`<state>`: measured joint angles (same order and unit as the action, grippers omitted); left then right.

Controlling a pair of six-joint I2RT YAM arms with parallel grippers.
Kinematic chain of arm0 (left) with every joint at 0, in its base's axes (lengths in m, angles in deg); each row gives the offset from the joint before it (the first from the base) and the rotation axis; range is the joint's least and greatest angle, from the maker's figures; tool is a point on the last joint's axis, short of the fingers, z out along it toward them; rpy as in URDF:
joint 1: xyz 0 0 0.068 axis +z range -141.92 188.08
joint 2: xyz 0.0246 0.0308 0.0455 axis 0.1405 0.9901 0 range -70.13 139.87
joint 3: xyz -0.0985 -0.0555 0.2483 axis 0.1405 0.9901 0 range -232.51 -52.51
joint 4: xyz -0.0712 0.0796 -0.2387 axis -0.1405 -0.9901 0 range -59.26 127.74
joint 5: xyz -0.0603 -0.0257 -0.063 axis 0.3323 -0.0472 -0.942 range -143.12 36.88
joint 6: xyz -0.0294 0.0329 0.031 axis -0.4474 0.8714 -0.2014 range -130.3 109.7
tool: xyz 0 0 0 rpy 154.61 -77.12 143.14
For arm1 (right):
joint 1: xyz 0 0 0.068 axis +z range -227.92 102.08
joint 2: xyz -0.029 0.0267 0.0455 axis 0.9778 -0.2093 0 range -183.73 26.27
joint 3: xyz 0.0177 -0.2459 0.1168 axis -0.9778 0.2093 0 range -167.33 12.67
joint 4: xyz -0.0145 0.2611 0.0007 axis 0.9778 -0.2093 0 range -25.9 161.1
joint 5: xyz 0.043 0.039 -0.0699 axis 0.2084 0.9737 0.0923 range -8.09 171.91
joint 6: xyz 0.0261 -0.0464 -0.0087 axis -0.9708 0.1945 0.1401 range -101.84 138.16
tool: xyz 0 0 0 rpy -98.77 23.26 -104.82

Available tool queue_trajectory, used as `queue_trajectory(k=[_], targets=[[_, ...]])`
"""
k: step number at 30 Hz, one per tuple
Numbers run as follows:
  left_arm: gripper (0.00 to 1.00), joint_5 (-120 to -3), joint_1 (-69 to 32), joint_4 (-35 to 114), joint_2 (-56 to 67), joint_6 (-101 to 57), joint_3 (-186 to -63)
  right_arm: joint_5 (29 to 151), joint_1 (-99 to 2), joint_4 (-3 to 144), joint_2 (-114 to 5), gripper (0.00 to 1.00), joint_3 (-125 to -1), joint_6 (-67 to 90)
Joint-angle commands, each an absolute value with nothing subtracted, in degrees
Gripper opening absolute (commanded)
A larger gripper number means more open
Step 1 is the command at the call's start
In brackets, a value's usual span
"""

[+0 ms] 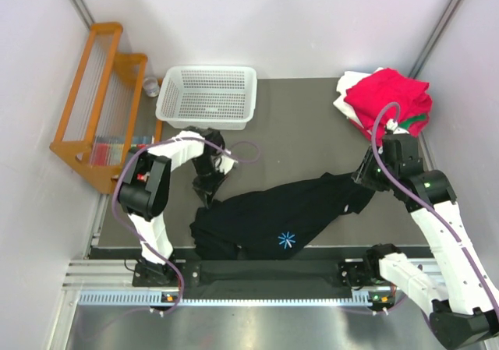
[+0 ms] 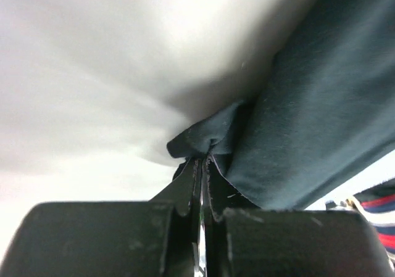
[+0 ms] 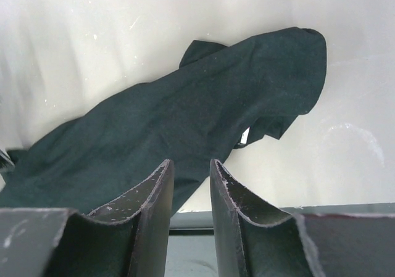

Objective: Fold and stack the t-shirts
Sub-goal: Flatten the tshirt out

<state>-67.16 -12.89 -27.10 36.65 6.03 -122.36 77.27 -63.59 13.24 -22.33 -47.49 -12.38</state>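
Black cloth spans the gap between my two sets of jaws. The large black t-shirt [image 1: 265,213] lies rumpled on the dark surface [image 1: 304,132], running from my left jaws across to my right jaws, with its bulk sagging toward the near edge. A small light-blue starburst mark [image 1: 287,240] faces up on the part nearest my bases, roughly midway between the two sets of jaws.

My left jaws are clamped together on a bunched corner of the shirt. The left wrist view shows the fold pinched right at their tips, the rest of the cloth trailing off to their right.

My right jaws stand slightly parted with a narrow gap between them, gripping nothing. In the right wrist view the shirt's other end lies spread on the surface just beyond their tips. One rounded end reaches off to their right, and a small white tag [image 3: 245,136] shows at its edge.

Beyond my right jaws, in the far corner of the surface, sits a pile of folded shirts. A red t-shirt [image 1: 390,93] is on top, a white t-shirt [image 1: 348,100] shows at the pile's left side, and a sliver of green t-shirt [image 1: 413,121] peeks out on the side nearest those jaws.

Beyond my left jaws a white perforated basket [image 1: 209,93] stands upright at the far edge. Well to their left, on the surface, is an orange wooden rack [image 1: 97,104].
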Motion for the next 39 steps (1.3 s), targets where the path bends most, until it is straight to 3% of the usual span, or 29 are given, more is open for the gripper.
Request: queue_trajectory(k=[1, 8, 14, 22, 23, 24, 25, 26, 39], targets=[[0.0, -65.6, -10.92, -29.92, 33.14, 4.55, -133.51, 78.04, -64.12, 16.08, -21.98, 0.3, -49.3, -11.72], [0.0, -66.3, -0.98, -35.03, 33.05, 4.28, -153.4, 78.57, -64.21, 17.14, -22.16, 0.29, -48.07, -11.9], [0.0, -67.7, 5.61, -33.11, 32.17, 5.78, -148.5, 78.22, -64.29, 17.67, -21.89, 0.29, -46.75, -11.72], [0.0, -69.2, 7.38, -32.3, 30.59, 8.24, -141.64, 77.79, -64.21, 18.98, -23.56, 0.44, -44.99, -11.63], [0.17, -68.94, 7.2, -32.48, 30.59, 8.33, -141.29, 77.78, -64.12, 19.16, -23.74, 0.5, -44.73, -11.63], [0.56, -68.76, 6.94, -32.57, 30.5, 8.59, -140.41, 77.87, -64.21, 19.33, -24.35, 0.55, -44.46, -11.72], [0.69, -68.59, 6.85, -32.31, 30.24, 8.68, -140.06, 77.78, -64.12, 19.42, -24.62, 0.59, -43.85, -11.72], [0.77, -68.5, 6.85, -32.05, 29.8, 8.77, -139.71, 77.87, -64.21, 19.95, -25.06, 0.63, -43.5, -11.63], [0.71, -68.76, 5.27, -26.86, 26.28, 8.77, -127.93, 66.28, -65.08, 26.11, -35.42, 0.63, -38.83, -11.45]])
